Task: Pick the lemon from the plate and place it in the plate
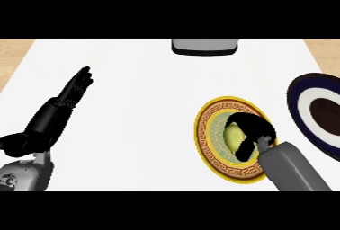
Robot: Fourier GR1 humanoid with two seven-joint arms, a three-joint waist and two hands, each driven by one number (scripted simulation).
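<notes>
White bench (pixel 153 103) is taking up nearly the whole view, w/ strips of wood-tone floor (pixel 13 54) showing past its far L and far R corners. Left forearm (pixel 26 173) is coming in at the bench's near L corner. The left hand (pixel 63 108) is lying over the L side of the bench, its fingers (pixel 81 83) straight, together and pointing toward the far edge. It's holding nothing and touching no obj. Navy plate (pixel 297 112) is sitting at the bench's R edge, partly cut off, w/ a white ring inside the dark blue rim and a dark brown centre. Just beside it, toward the middle, the gold-rimmed plate (pixel 207 134) is sitting on the R half of the bench, nearer the near edge than the far one. It's showing a key-pattern band inside the yellow rim. The 2 plates are lying close, w/ a thin strip of white bench btwn them. Grey right forearm (pixel 292 168) is coming up from the near edge and crossing the gold-rimmed plate's near R rim. Grey object (pixel 204 46) w/ rounded corners is sitting at the middle of the far edge, only partly in view; can't tell what it is. Right hand (pixel 256 126) is sitting over the centre of the gold-rimmed plate, fingers arching over the far side and thumb coming round the near side, curling round the lemon (pixel 234 134). The lemon, pale yellow-green, is showing in the gap btwn fingers and thumb, at the centre of the gold-rimmed plate. Can't tell if it's resting on the plate or lifted off it.
</notes>
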